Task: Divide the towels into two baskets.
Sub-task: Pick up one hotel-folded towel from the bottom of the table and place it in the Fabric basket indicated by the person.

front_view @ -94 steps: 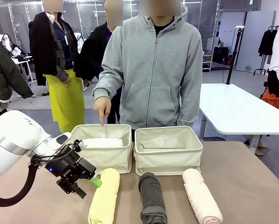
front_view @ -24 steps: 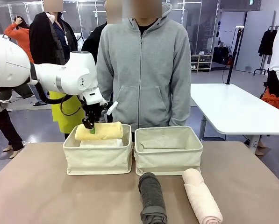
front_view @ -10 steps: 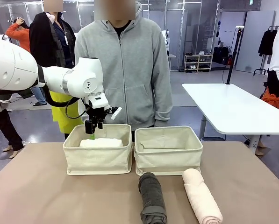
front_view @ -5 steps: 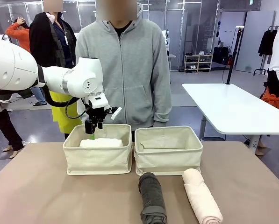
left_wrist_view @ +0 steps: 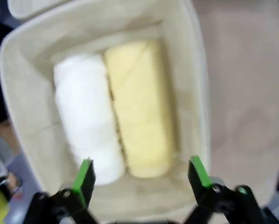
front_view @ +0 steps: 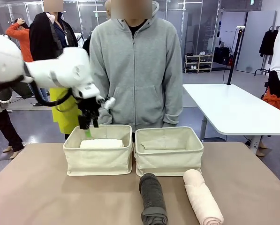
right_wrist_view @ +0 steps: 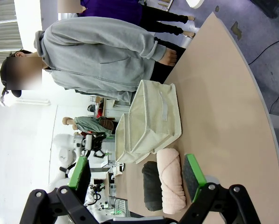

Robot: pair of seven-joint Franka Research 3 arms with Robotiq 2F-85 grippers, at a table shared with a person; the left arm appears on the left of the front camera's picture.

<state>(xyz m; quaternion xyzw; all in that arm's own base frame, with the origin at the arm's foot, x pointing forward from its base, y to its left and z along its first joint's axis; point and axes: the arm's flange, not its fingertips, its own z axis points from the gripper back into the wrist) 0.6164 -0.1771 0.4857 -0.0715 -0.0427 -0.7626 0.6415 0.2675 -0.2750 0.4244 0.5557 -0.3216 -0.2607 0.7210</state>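
Towels, four rolls, listed from my side of the table (front_view: 32, 187) outward.

1. Right gripper (right_wrist_view: 137, 172): fingers spread wide, nothing between them, over the table edge.
2. Charcoal towel (front_view: 153, 199): lying on the table, one end toward me, just in front of the right basket (front_view: 169, 159).
3. Pink towel (front_view: 203, 197): on the table beside the charcoal one, a gap between them.
4. Left basket (front_view: 98, 161): just beside the right basket, rims level.
5. White towel (left_wrist_view: 85, 126) and yellow towel (left_wrist_view: 139, 107): inside the left basket, side by side and touching.
6. Left gripper (front_view: 88, 126): hanging above the left basket's far rim, fingers wide apart, gripping nothing.
7. Person (front_view: 137, 70) in a grey hoodie: standing at the far edge, behind both baskets.
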